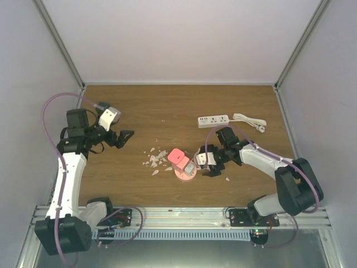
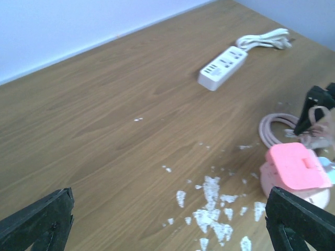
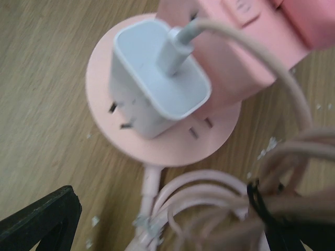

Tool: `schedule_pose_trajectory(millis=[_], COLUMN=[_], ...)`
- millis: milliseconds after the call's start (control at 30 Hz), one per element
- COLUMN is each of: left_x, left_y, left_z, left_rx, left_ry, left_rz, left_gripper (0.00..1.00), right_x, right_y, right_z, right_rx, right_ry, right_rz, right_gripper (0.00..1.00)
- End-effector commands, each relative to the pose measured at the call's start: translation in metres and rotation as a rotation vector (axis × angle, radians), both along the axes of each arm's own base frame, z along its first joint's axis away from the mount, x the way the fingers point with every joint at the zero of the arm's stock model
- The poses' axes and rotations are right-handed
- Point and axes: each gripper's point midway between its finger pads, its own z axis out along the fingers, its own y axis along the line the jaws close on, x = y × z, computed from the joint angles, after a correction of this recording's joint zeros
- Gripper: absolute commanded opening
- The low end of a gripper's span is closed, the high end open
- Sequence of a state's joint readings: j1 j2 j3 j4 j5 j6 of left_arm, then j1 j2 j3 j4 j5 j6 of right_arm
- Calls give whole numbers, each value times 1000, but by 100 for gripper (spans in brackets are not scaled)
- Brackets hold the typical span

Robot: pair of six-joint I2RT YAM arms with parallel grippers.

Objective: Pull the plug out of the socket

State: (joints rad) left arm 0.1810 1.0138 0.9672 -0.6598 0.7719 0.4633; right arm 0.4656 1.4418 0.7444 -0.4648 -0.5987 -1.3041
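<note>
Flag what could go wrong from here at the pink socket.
1. The coiled cable lies between the fingers of the open right gripper; closing may catch cable, not the white plug.
2. The plug sits tilted on the pink socket, prongs showing; a bump could knock it aside.
3. The left gripper is open and away from the socket, so a tug may drag it.

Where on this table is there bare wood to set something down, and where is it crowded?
Bare: the table between the back wall, the power strip and the left tool; also the near edge left of the socket, below the flakes. Crowded: the centre, around socket, flakes, right tool and pink cable.
</note>
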Motion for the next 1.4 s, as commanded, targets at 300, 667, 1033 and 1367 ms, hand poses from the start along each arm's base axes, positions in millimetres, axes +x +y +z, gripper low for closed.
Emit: schedule_pose_trajectory(millis=[300, 667, 1033, 1367], left_x=[-21, -50, -53, -52], left_y=[-103, -169, -180, -180], left_z=[-23, -70, -110, -113], left_rx=[-95, -154, -181, -177], left_ry=[177, 434, 580, 570], left_rz=[-288, -489, -484, -480], left_gripper=[99, 97, 92, 92], right_x=[-4, 18, 13, 0], right_y=[-39, 7, 51, 76], right_z=[38, 113, 110, 72], right_rx=[117, 348, 393, 279], right_ry=[104, 139, 229, 254], right_rz=[-215, -378, -442, -483], right_gripper=[93, 95, 94, 95])
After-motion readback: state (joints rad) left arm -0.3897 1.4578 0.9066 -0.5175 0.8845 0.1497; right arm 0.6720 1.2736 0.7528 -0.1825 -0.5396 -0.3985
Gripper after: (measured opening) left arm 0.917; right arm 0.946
